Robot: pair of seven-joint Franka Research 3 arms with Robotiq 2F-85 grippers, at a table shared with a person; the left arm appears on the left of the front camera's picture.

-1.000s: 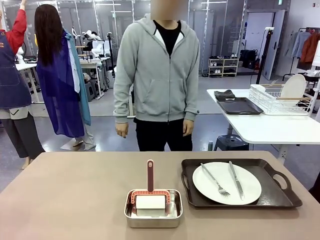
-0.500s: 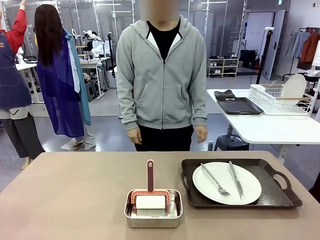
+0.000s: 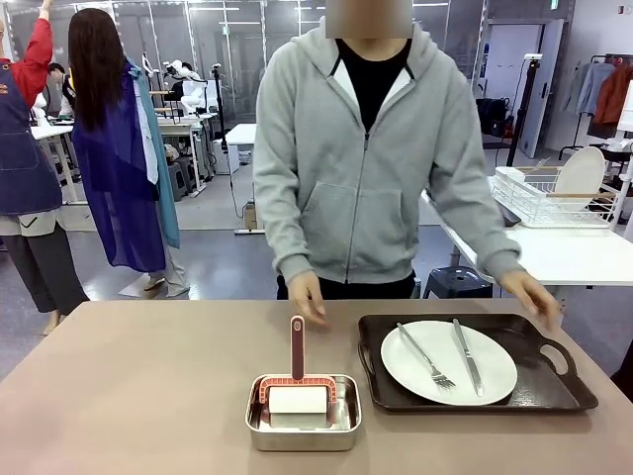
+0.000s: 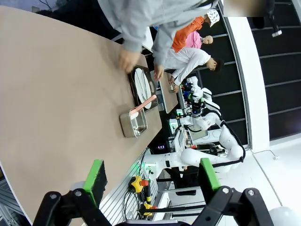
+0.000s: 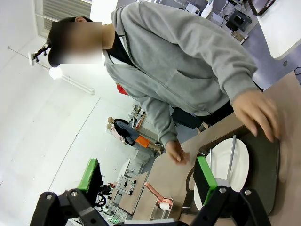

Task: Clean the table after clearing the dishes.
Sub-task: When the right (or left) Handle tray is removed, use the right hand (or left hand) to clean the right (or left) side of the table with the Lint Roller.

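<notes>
Your left gripper (image 4: pixel 151 178) stands spread wide, with nothing between its green pads (image 4: pixel 96 175). Your right gripper (image 5: pixel 146 182) is spread the same and holds nothing. Beyond them lies the table (image 3: pixel 129 396). On it you have one tray (image 3: pixel 554 394) carrying one plate (image 3: pixel 499 366), with one fork (image 3: pixel 425 358) and one knife (image 3: pixel 467 356) lying on the plate. Just beside the tray sits one steel pan (image 3: pixel 302 435) holding one roller (image 3: pixel 298 400). The person's two hands reach in: one hand (image 3: pixel 309 302) is past the roller's handle, near the tray's far corner, and the other hand (image 3: pixel 534 295) is over the tray's far edge.
</notes>
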